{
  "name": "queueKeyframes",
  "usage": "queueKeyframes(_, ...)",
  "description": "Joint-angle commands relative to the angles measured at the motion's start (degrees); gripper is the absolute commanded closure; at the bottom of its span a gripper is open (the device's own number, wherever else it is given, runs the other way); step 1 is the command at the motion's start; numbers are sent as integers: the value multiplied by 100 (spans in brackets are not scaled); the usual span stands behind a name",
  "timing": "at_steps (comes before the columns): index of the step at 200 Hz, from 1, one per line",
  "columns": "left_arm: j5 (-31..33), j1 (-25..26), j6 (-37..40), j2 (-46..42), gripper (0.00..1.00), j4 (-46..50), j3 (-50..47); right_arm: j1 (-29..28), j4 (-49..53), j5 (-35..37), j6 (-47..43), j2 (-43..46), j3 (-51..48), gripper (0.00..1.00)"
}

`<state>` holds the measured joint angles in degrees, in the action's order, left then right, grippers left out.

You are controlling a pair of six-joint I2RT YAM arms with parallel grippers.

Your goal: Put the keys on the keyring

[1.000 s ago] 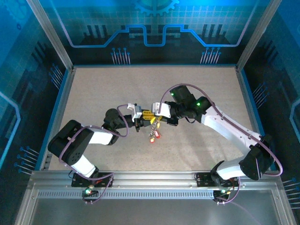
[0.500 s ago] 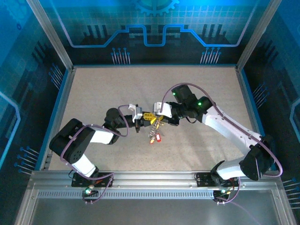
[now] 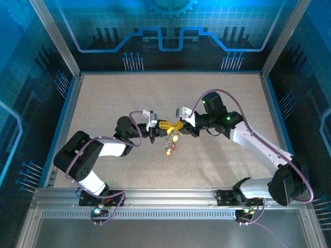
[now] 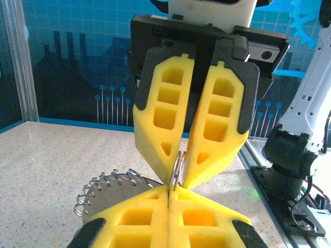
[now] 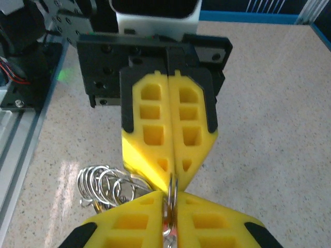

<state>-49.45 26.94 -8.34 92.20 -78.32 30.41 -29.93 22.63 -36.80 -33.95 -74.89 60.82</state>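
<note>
My two grippers meet tip to tip above the middle of the table. The left gripper (image 3: 165,125) (image 4: 169,190) is shut on one side of the keyring (image 4: 179,164) (image 5: 172,187), a thin silver ring seen edge-on. Opposite, the right gripper (image 3: 176,126) (image 5: 172,199) pinches the same ring, its jaws a sliver apart around the wire. Several small wire rings (image 4: 106,181) (image 5: 103,181) bunch to one side of the fingers. The keys (image 3: 169,145) dangle below the fingertips, red and yellow heads showing. A bit of red (image 5: 166,227) sits between the right fingers.
The speckled beige table (image 3: 114,98) is walled by blue panels and a metal frame (image 3: 62,57). Both arm bases sit on the metal rail (image 3: 165,199) at the near edge. The right arm (image 3: 258,144) arches in from the right.
The left jaws have closed fully on the ring. The right jaws have eased slightly, and the right wrist and elbow have swung right and back. The hanging keys have shifted slightly.
</note>
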Motion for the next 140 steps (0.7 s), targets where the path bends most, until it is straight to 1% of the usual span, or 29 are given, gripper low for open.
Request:
queueKeyframes(1,135,2,-175,-56,100,-193,184,3,-292,-536,196,0,0,87)
queueKeyframes(18,228,-1,-210,-135,100,-193,142,8,-355,-433,240,-13,-52,90)
queueKeyframes(28,279,3,-203,-183,100,-192,84,3,-289,-346,196,-15,-49,96)
queueKeyframes(41,357,0,-156,-214,100,-192,8,-8,-135,-185,113,6,6,100)
queueKeyframes(52,486,-19,-146,-228,90,-185,-55,-35,-14,24,43,46,35,100)
queueKeyframes(57,547,-21,-145,-250,79,-183,-84,-54,56,126,-7,53,56,100)
queueKeyframes(61,590,-25,-147,-260,73,-183,-115,-79,136,208,-52,58,82,100)
queueKeyframes(79,581,-36,129,-275,67,-183,-239,-205,663,621,-337,-23,337,100)
queueKeyframes(101,444,-31,349,-160,65,-183,-217,-542,1206,1387,-595,-175,658,100)
queueKeyframes(122,366,-29,317,-7,65,-183,-118,-694,1531,1685,-726,-354,927,100)
queueKeyframes(140,294,-5,315,95,68,-183,-29,-832,1695,1953,-790,-451,1083,100)
